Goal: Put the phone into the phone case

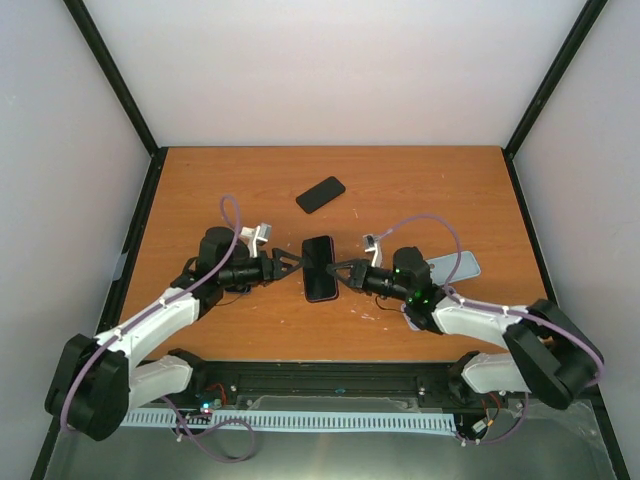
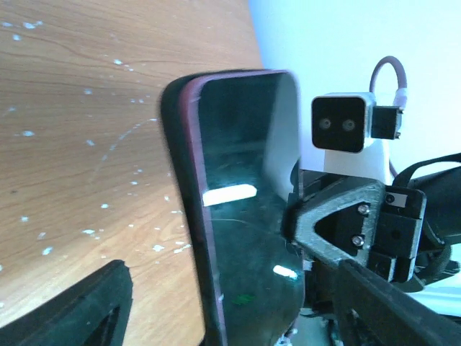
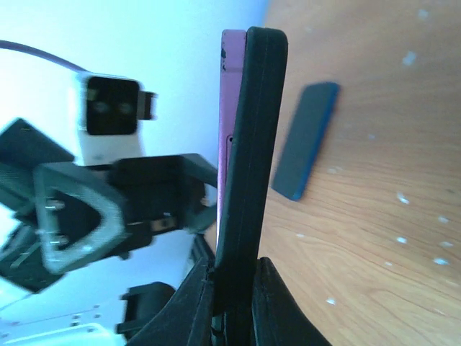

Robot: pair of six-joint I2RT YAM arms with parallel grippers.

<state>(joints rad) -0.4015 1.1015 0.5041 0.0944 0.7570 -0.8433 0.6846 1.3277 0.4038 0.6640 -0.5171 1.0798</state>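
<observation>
Above the middle of the bench (image 1: 420, 190), two robot arms meet over a pink-edged phone (image 1: 319, 268) held up off the wood, its dark screen turned toward the left arm's camera. The right hand (image 1: 337, 269) is clenched on the edge of the black phone case (image 3: 248, 158), pinching case and phone together so the pair is held roughly flat where the other arm can reach it. The left hand (image 1: 292, 266) is spread wide, its fingers either side of the phone and apparently clear of it. From the right wrist's view the pink body lies along the case's side and stands a little proud of it, which suggests the phone is lodged but not pressed flush; how far it is seated cannot be told for certain. A firm squeeze across the back and the glass looks like the step that remains. A dark slab (image 1: 320, 194) lies flat farther back on the bench, and a pale slab (image 1: 455, 267) rests by the right arm, both well apart from the work.
</observation>
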